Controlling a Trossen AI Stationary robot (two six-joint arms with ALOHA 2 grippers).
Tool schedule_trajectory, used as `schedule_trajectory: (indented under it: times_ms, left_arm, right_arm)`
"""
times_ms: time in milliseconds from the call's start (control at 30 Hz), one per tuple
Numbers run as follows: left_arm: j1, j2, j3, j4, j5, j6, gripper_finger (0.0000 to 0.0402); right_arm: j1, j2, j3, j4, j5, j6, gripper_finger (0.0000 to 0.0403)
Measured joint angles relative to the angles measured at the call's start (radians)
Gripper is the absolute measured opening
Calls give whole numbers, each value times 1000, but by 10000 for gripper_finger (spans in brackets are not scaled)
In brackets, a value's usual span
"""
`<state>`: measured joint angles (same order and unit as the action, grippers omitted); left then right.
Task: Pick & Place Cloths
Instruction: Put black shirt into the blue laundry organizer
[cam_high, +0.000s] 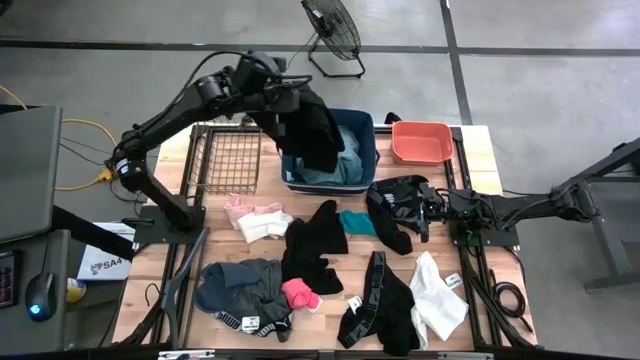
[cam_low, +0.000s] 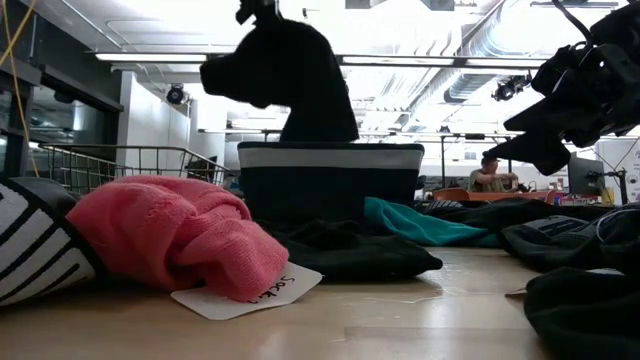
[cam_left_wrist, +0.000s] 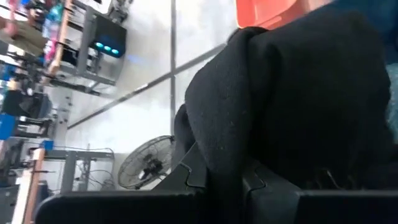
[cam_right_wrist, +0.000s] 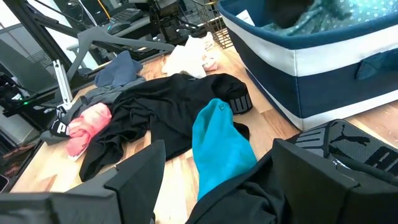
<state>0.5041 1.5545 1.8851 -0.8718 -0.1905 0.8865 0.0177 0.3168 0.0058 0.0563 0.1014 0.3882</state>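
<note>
High view: overhead, straight down, whole table (cam_high: 150, 270). Low view: tabletop level, facing room. Wrist views: close, past own fingers. High, low, right wrist share blue bin (cam_high: 362, 165).

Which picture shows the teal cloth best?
The right wrist view: the teal cloth lies close and mostly shown, beside black fabric. The high view shows it small beside the blue bin; the low view shows only an edge; the left wrist view misses it.

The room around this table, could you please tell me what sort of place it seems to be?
Probably an industrial lab or workshop: bare concrete floor, a floor fan, and exposed ceiling ducts.
</note>
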Motion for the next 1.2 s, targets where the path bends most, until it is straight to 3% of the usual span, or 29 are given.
schedule_trajectory:
  times_ms: [367, 567, 967, 1200]
  left_arm:
    - [0, 168, 0, 84, 26, -23, 15]
    - [0, 256, 0, 152, 105, -76, 15]
    - [-1, 421, 1, 260, 111, -272, 15]
    - [-1, 496, 1, 305, 87, -470, 15]
  right_arm:
    - [0, 0, 0, 0, 0, 0, 287]
    - [0, 0, 0, 0, 0, 0, 287]
    - [0, 0, 0, 0, 0, 0, 287]
    - [0, 0, 0, 0, 0, 0, 287]
